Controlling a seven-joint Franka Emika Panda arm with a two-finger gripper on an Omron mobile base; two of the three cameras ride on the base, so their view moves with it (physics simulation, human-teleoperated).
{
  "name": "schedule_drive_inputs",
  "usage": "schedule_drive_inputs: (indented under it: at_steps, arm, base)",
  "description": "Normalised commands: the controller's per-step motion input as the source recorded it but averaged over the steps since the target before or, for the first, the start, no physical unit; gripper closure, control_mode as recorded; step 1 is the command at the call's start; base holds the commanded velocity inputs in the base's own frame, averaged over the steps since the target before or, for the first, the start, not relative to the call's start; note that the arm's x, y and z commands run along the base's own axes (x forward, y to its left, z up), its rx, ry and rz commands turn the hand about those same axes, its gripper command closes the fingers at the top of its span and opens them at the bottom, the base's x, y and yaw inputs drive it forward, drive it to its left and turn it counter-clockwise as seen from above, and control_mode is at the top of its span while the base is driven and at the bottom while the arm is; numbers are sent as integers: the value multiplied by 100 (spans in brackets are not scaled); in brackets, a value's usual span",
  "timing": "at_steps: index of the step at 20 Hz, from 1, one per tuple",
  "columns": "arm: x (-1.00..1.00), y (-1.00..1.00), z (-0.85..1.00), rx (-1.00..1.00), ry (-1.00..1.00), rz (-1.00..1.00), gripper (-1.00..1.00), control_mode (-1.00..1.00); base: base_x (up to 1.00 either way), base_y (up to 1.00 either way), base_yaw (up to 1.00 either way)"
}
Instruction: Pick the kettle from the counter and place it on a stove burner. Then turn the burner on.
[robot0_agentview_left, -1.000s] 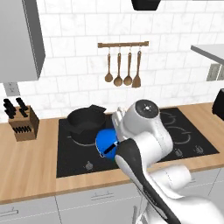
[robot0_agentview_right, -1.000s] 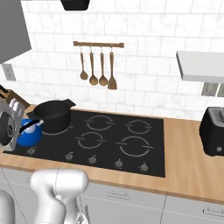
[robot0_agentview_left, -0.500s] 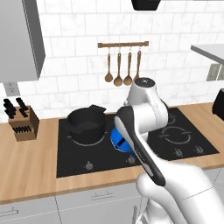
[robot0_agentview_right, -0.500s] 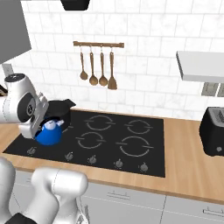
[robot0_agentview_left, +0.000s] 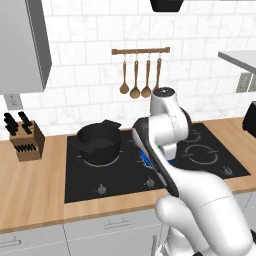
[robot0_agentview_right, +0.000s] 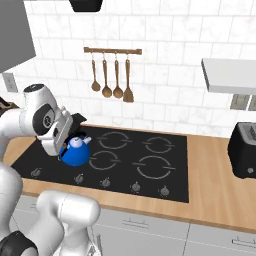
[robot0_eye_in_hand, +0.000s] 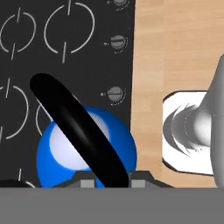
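Kettle (robot0_agentview_right: 75, 152) hangs over the black cooktop (robot0_agentview_right: 150, 170) near its front left burner ring in the right base view, clamped by its thin black handle (robot0_eye_in_hand: 78, 131) in the gripper (robot0_eye_in_hand: 112, 178); whether its base touches the glass or sits just above it cannot be told from these angles; in the hand view the two finger tips are pinched tight on the handle's near end, and the blue body with its pale lid fills the space beneath them; the gripper itself is visible just above the kettle in the right base view, but the fingertips are hard to make out there.

From the left base view the arm's forearm covers nearly all of the kettle (robot0_agentview_left: 146, 159), leaving just a sliver of blue beside the white link; the black pot (robot0_agentview_left: 98, 145) stands on the rear left burner, its far rim plain, and in the right base view it is mostly hidden by the arm; the counter (robot0_agentview_left: 30, 185) runs along both sides of the cooktop; a knife block (robot0_agentview_left: 26, 142) stands at its left end; a dark toaster (robot0_agentview_right: 243, 150) is cut off at the picture's right edge; four wooden utensils (robot0_agentview_right: 111, 85) hang on the tiled wall.
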Motion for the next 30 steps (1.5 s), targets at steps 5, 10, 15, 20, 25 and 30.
schedule_drive_inputs:
  at_steps: [5,10,15,20,25,30]
  arm:
    - [29,-53,-13,-16,2,-6,100,-100]
    - [29,-42,0,-3,15,-1,100,-100]
    - [38,-3,-18,0,18,1,100,-100]
    - [51,0,-22,-7,6,0,100,-100]
    - [35,0,-22,-8,0,0,100,-100]
    - [26,0,-30,-2,0,1,100,-100]
  base:
    - [0,0,0]
    - [0,0,0]
    - [0,0,0]
    - [0,0,0]
    - [0,0,0]
    - [0,0,0]
